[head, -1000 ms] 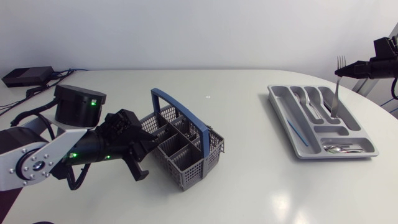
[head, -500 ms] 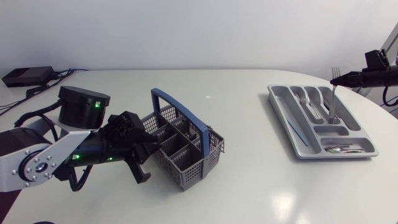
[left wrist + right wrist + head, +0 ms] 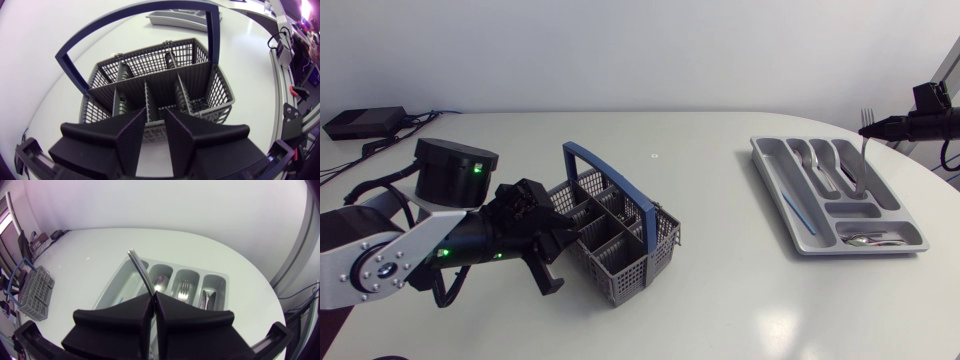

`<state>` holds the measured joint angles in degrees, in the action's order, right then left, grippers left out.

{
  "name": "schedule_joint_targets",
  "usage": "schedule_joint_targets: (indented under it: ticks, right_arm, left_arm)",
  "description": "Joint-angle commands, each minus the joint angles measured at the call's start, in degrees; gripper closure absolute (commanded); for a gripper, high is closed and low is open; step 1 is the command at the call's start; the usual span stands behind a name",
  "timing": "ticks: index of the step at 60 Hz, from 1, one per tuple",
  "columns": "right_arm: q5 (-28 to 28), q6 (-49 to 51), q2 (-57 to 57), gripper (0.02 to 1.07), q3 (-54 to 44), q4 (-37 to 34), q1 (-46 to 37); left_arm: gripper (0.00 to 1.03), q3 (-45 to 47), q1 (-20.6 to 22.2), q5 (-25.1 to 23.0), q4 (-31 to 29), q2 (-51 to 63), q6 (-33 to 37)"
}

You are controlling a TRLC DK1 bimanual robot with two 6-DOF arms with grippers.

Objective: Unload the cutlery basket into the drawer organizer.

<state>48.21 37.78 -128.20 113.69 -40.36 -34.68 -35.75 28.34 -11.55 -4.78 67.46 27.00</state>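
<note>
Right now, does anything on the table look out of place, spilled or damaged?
Nothing stands out. The basket stands upright, the left claw open beside it. The organizer lies flat, cutlery inside its compartments. The right claw is shut on a fork, handle down, over the organizer.

basket (image 3: pixel 610 235) left, organizer (image 3: pixel 766 165) right, fork (image 3: pixel 863 150) above organizer

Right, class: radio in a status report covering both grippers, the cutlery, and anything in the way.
Right gripper shut on fork, above organizer. Left gripper open at basket. No obstruction seen.
</note>
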Motion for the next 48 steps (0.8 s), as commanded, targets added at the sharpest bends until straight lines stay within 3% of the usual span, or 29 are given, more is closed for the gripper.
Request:
schedule_joint_targets:
  ticks: [1, 48]
  right_arm:
    - [0.22, 0.54, -2.32, 1.01, 2.24, -0.51, -0.39]
    - [0.05, -1.57, -8.91, 1.02, 6.98, -0.95, 2.07]
  left_arm:
    - [0.74, -0.64, 0.58, 0.21, 0.56, 1.36, -0.37]
    - [0.74, -0.38, 1.55, 0.21, 1.26, 2.15, -0.37]
